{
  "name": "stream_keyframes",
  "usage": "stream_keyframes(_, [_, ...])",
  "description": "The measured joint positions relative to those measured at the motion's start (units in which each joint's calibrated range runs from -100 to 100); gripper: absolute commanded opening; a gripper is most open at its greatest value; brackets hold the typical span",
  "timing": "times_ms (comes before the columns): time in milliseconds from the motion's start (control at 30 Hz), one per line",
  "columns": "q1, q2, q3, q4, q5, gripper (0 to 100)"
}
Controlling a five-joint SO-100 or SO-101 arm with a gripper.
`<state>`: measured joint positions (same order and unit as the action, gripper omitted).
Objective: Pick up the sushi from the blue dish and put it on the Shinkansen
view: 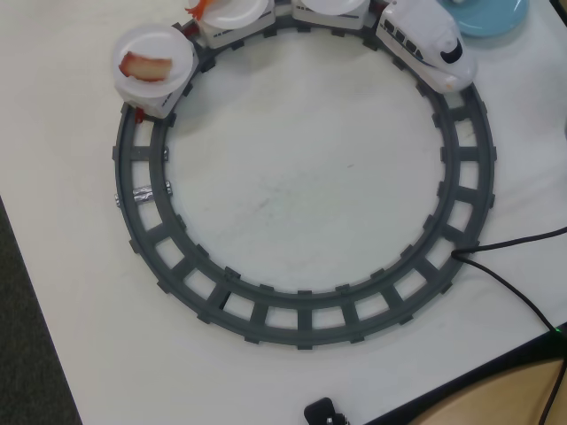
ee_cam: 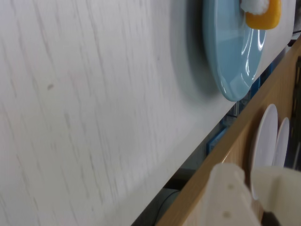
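Observation:
The yellow-orange sushi (ee_cam: 264,18) lies on the light-blue dish (ee_cam: 230,52) at the top right of the wrist view. In the overhead view only part of the dish (view: 493,19) shows at the top right corner, and the sushi is mostly out of view there. The white Shinkansen (view: 427,44) stands on the track at the top right, next to the dish. Its cars carry round white plates (view: 158,55). My gripper (ee_cam: 251,175) shows only in the wrist view, at the bottom right, well away from the dish. Its cream fingers stand close together with nothing between them.
The grey circular track (view: 306,312) lies on the table. A pink-red slab (view: 145,66) lies on the rear plate and an orange piece (view: 198,7) beside another. A black cable (view: 514,285) crosses the lower right. A wooden edge (ee_cam: 263,101) and upright white plates (ee_cam: 265,141) lie beyond the table.

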<state>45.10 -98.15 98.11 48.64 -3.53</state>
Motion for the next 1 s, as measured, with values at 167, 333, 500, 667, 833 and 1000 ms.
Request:
stream_keyframes(167, [0.00, 0.00, 0.00, 0.00, 0.00, 2])
stream_keyframes(333, [0.00, 0.00, 0.00, 0.00, 0.00, 2])
stream_keyframes(500, [0.00, 0.00, 0.00, 0.00, 0.00, 2])
stream_keyframes(667, [0.00, 0.00, 0.00, 0.00, 0.00, 3])
stream_keyframes(833, [0.00, 0.00, 0.00, 0.00, 0.00, 3])
stream_keyframes(1000, [-0.39, 0.08, 0.00, 0.00, 0.00, 3])
